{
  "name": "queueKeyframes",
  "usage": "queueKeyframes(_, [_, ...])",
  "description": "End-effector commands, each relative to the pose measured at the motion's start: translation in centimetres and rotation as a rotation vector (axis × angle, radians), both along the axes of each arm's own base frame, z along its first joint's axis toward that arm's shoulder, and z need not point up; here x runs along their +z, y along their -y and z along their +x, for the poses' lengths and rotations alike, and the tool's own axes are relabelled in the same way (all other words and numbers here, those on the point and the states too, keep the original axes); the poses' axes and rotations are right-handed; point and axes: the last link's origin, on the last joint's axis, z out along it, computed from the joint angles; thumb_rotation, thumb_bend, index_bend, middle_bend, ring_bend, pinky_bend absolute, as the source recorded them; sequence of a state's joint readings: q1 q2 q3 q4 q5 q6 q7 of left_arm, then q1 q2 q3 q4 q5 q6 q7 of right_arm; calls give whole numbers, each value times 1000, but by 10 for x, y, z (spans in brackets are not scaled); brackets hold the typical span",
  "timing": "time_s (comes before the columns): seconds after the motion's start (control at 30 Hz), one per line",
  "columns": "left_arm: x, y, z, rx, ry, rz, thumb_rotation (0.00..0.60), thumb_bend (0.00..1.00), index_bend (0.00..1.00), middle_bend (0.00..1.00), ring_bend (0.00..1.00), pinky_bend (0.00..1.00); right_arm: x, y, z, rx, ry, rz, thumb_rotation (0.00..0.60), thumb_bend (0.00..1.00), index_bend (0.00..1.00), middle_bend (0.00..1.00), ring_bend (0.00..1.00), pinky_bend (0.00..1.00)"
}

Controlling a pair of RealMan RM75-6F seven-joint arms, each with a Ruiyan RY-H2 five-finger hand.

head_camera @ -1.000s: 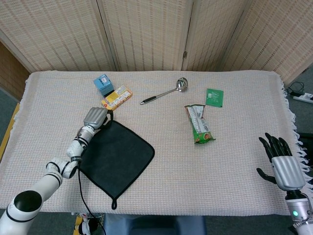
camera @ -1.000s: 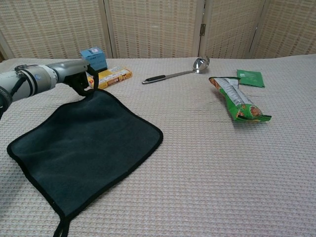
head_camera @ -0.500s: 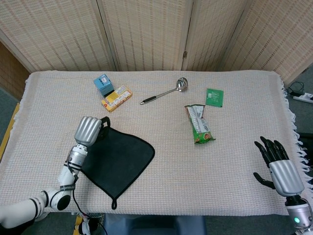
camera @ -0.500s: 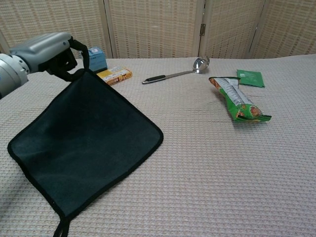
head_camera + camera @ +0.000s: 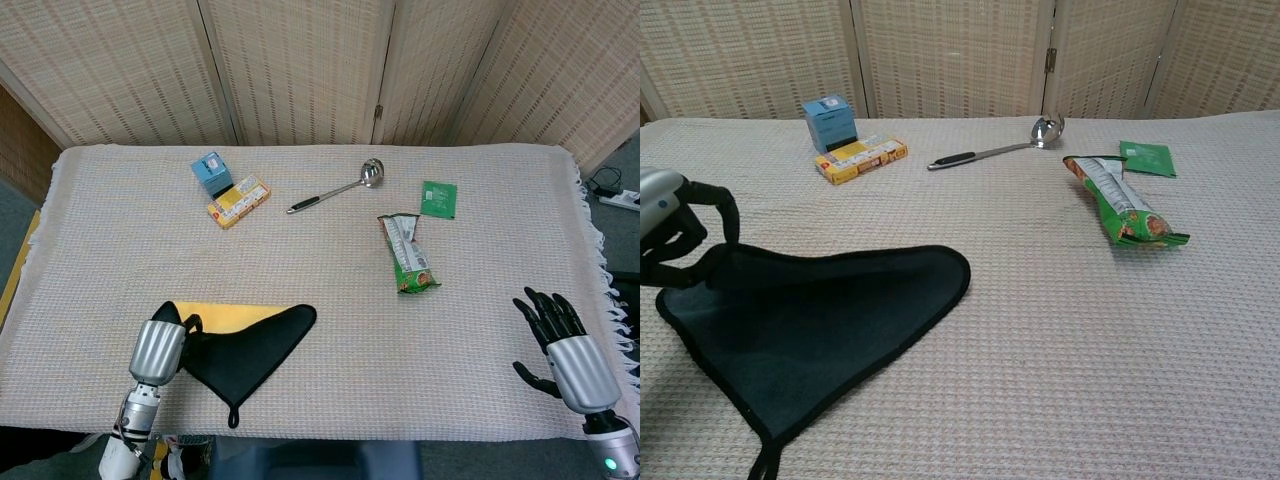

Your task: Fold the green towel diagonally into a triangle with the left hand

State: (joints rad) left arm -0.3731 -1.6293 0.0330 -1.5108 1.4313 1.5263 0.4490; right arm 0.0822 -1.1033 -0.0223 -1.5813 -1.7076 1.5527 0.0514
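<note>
since a second ago the left hand has carried the towel's far corner from up by the yellow box back toward the near edge of the table, and the green towel now lies half turned over with a yellow underside showing along its far side. its fingers are pinched on that lifted corner, seen from the chest camera as dark fingers curled round the black hem at the far left.

what matters now is where that held corner sits against the towel's near corner, which lies nearer than the hand and to its right. the fold line runs from the right-hand corner leftward, and the hanging loop marks the near point. by my reckoning the hand needs only to go down, nearer and to the right to lay corner on corner; drifting left would skew the triangle.

the right hand hangs well apart at the near right, fingers spread, holding nothing, far from the towel. the snack packet and ladle lie well clear.
</note>
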Motion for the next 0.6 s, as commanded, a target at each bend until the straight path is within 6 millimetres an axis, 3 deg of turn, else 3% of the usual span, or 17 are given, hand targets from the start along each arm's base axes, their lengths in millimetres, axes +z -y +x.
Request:
queueKeyframes(0.03, [-16, 13, -3, 5, -3, -22, 600, 541, 807, 1000, 1000, 1000, 2, -1, 0, 2, 3, -3, 600, 285, 0, 0, 0, 0])
queueKeyframes(0.27, [-33, 29, 5, -28, -32, -34, 600, 541, 807, 1000, 1000, 1000, 5, -3, 0, 10, 12, -6, 600, 285, 0, 0, 0, 0])
queueKeyframes(0.6, [-34, 65, 7, -39, -72, -25, 600, 541, 807, 1000, 1000, 1000, 4, -7, 1, 19, 16, 2, 600, 285, 0, 0, 0, 0])
